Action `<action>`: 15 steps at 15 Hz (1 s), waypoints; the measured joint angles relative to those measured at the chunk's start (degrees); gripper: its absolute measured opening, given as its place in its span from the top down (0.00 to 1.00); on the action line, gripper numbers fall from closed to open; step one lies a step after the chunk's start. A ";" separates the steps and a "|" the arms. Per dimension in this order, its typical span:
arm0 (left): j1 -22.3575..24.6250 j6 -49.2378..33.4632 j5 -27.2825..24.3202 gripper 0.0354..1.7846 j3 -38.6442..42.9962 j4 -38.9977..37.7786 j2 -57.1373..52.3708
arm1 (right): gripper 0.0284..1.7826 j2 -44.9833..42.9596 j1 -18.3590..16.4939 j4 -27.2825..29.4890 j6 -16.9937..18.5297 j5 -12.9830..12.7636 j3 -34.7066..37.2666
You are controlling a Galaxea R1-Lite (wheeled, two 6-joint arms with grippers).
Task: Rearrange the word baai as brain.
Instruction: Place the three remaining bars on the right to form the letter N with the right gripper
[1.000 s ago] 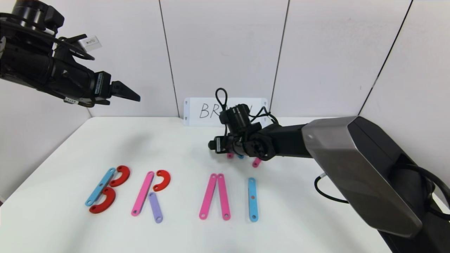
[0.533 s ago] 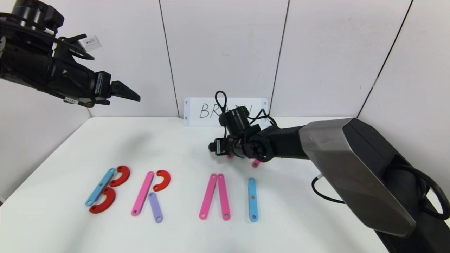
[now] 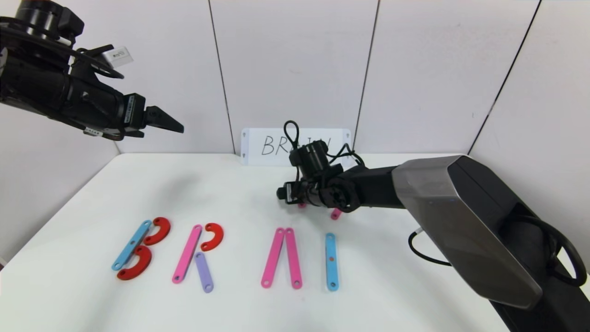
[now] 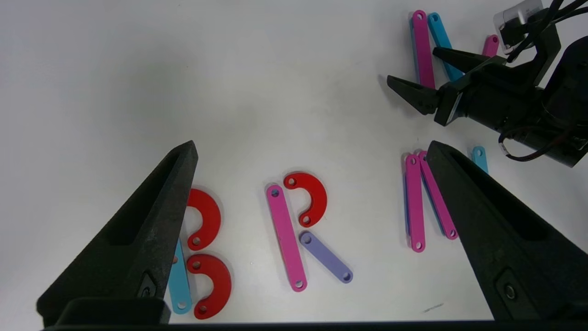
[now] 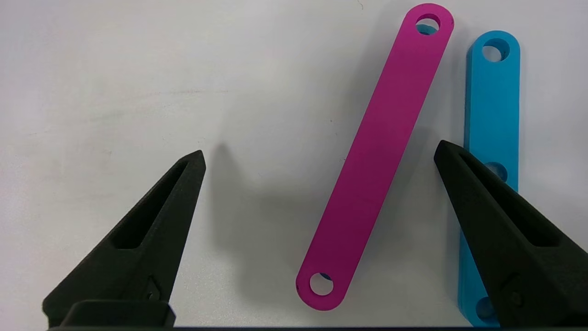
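The word lies along the table's front as flat plastic letters. A blue bar [image 3: 131, 244] with two red curves [image 3: 158, 230] makes a B. A pink bar [image 3: 186, 253], a red curve [image 3: 213, 236] and a purple bar [image 3: 203, 272] make an R. Then come two leaning pink bars [image 3: 273, 258] and one blue bar [image 3: 331, 261]. My right gripper [image 3: 279, 192] hovers open, low over loose bars behind the word. A pink bar [image 5: 374, 156] lies between its fingers and a blue bar [image 5: 491, 115] is beside one fingertip. My left gripper [image 3: 177, 127] hangs open and empty, high at the left.
A white card [image 3: 258, 145] with handwritten BRAIN leans on the back wall, partly hidden by my right wrist. Another pink bar's end [image 3: 336, 213] shows under that wrist. White wall panels close in the table [image 3: 138, 184] at the back and on both sides.
My right wrist has shifted slightly over the loose bars, and the blue bar's end below it no longer shows in the head view. The left arm has not moved.
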 joint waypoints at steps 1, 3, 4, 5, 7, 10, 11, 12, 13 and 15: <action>0.00 0.00 0.01 0.03 0.00 0.00 0.00 | 0.05 0.06 0.00 -0.07 -0.20 -0.22 0.00; 0.00 0.00 0.01 0.03 0.02 0.05 -0.02 | 0.12 0.24 -0.10 0.00 -0.55 -0.68 -0.35; 0.00 0.02 0.01 0.02 0.02 0.02 -0.02 | 0.18 0.39 -0.13 0.09 -0.59 -0.71 -0.59; 0.00 0.00 0.01 0.03 0.05 0.02 -0.02 | 0.25 0.55 -0.11 0.00 -0.59 -0.71 -0.74; 0.00 0.00 0.01 0.03 0.05 0.05 -0.05 | 0.44 0.72 -0.10 0.01 -0.59 -0.71 -0.85; 0.00 0.02 0.01 0.02 0.05 0.05 -0.16 | 0.75 0.85 -0.10 0.20 -0.56 -0.66 -0.89; 0.00 0.02 0.00 0.03 0.05 0.02 -0.18 | 0.81 0.85 -0.10 0.22 -0.50 -0.68 -0.89; 0.00 0.00 0.00 0.03 0.05 0.02 -0.21 | 0.84 0.85 -0.10 0.26 -0.50 -0.68 -0.89; 0.00 0.02 -0.02 0.03 0.05 0.07 -0.21 | 0.84 0.85 -0.10 0.23 -0.50 -0.68 -0.89; 0.00 0.00 -0.07 0.03 0.05 0.05 -0.21 | 0.84 0.83 -0.10 0.20 -0.41 -0.68 -0.83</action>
